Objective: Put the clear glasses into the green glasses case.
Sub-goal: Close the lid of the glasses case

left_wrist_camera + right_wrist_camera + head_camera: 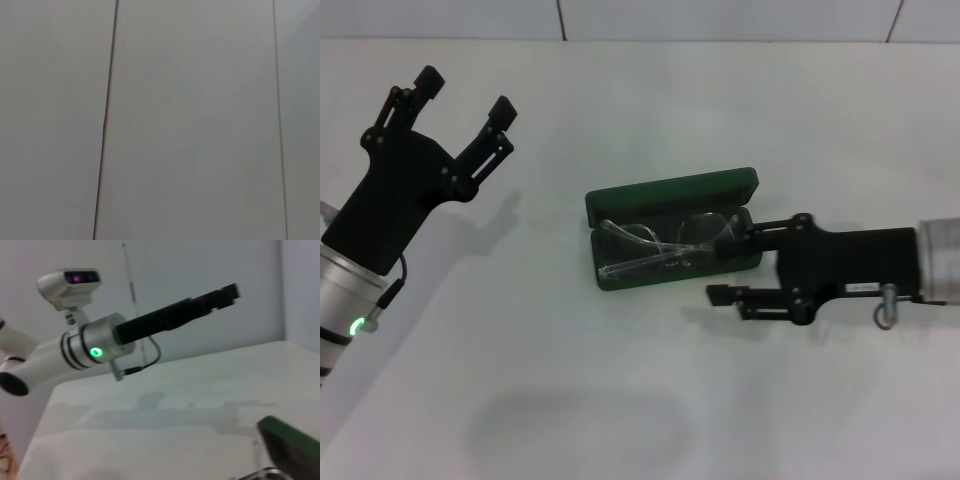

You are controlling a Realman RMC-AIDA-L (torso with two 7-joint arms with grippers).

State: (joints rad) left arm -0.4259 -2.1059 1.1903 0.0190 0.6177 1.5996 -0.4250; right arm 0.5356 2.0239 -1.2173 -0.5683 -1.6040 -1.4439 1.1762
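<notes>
The green glasses case [672,190] lies open in the middle of the white table, lid tipped back on the far side. The clear glasses [660,246] rest inside its dark tray, arms folded. My right gripper [735,262] is open at the case's right end; one finger reaches the tray's right edge and the other hangs in front of the case, with nothing between them. My left gripper [465,93] is raised at the far left, open and holding nothing. In the right wrist view a corner of the case [290,445] shows, with the left arm [100,345] beyond it.
The white table [620,400] stretches around the case. A pale panelled wall [200,125] with dark seams fills the left wrist view. The left arm's wrist camera [70,282] shows in the right wrist view.
</notes>
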